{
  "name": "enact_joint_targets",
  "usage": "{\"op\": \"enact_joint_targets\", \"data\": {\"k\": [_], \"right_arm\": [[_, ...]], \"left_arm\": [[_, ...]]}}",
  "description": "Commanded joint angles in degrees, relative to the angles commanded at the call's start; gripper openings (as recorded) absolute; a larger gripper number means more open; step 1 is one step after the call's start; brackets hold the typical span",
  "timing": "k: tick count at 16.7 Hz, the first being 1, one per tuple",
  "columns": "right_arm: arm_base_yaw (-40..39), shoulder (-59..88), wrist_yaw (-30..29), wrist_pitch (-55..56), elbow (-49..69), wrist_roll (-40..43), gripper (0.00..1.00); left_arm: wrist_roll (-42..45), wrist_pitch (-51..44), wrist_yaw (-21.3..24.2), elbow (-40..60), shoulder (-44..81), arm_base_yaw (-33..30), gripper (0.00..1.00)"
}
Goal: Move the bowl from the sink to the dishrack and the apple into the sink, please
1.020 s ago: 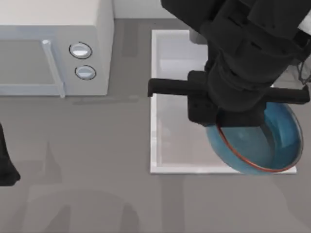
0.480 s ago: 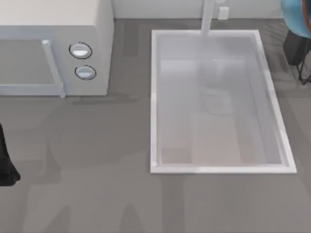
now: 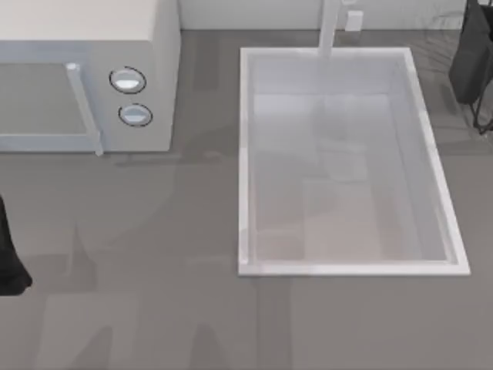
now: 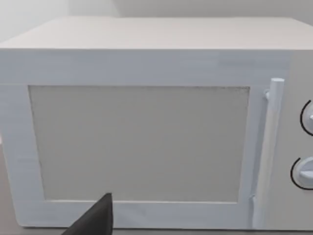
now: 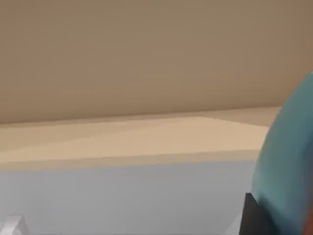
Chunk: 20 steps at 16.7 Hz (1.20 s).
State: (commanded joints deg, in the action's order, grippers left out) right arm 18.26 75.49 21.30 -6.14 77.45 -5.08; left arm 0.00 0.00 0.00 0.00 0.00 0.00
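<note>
**Bowl lifted clear of sink**

Since a second earlier the right arm (image 3: 471,58) had swung from over the sink (image 3: 245,162) out past the frame's upper right. The bowl (image 5: 288,171) showed beside its gripper; grip state: cannot tell. Left arm (image 3: 9,258) parked at left edge. Rack placement pending.

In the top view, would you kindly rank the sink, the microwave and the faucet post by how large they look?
1. sink, largest.
2. microwave, cut off by the frame edge, so its true extent is unsure.
3. faucet post, smallest.

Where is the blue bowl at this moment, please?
The bowl appears in the right wrist view, close to the camera beside a dark gripper part; the sink holds nothing.
</note>
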Motion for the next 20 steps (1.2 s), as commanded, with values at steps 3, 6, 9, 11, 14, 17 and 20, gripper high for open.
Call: {"op": "enact_joint_targets", "data": {"k": [3,6,9,11,14,17,20], "right_arm": [[5.22,-0.48,1.32,5.18,-1.51,3.75,0.00],[5.72,-0.49,1.43,5.69,-1.62,4.12,0.00],[5.52,-0.11,1.22,5.68,-1.53,4.04,0.00],[5.20,1.49,1.04,7.67,-2.26,4.07,0.00],[4.33,6.66,0.17,15.21,-4.90,4.13,0.00],[3.11,13.48,-1.34,27.19,-9.14,4.15,0.00],[1.59,20.05,-3.09,40.01,-14.21,4.13,0.00]], "left_arm": [[0.00,0.00,0.00,0.00,0.00,0.00,1.00],[0.00,0.00,0.00,0.00,0.00,0.00,1.00],[0.00,0.00,0.00,0.00,0.00,0.00,1.00],[0.00,0.00,0.00,0.00,0.00,0.00,1.00],[0.00,0.00,0.00,0.00,0.00,0.00,1.00],[0.00,0.00,0.00,0.00,0.00,0.00,1.00],[0.00,0.00,0.00,0.00,0.00,0.00,1.00]]}}
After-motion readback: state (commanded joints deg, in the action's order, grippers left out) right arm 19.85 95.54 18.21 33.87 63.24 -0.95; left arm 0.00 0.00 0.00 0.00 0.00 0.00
